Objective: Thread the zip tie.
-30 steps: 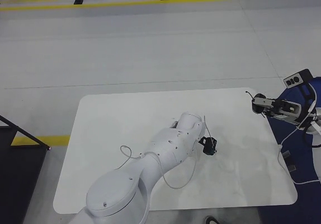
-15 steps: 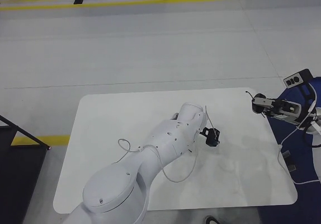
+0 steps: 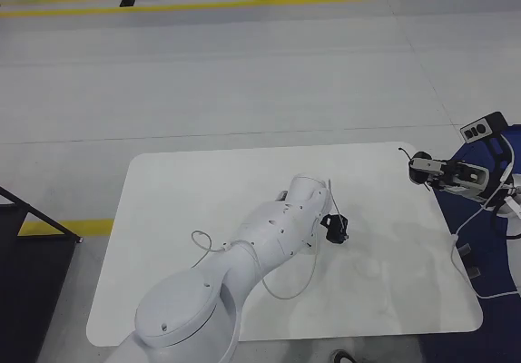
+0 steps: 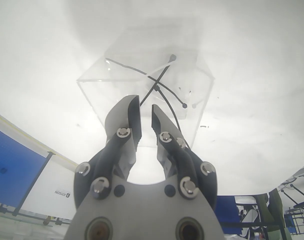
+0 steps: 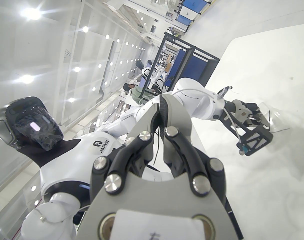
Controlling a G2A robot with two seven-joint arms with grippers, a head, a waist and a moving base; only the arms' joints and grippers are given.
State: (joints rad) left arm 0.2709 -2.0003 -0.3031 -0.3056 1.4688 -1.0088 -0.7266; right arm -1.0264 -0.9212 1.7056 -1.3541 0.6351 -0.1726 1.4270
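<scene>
Centrally in the top view, the left end effector, its fingers slightly apart, hangs over a clear box of loose zip ties on the white desk. At the frame's right edge, the right end effector is clamped on a black zip tie.

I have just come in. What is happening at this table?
The robot is working with zip ties. Its right gripper, near the edge of the table, is shut on a thin black zip tie. Its left gripper is open and hangs over a clear box near the middle of the table, where loose zip ties, black and white, lie crossed. The two grippers are far apart.
</scene>
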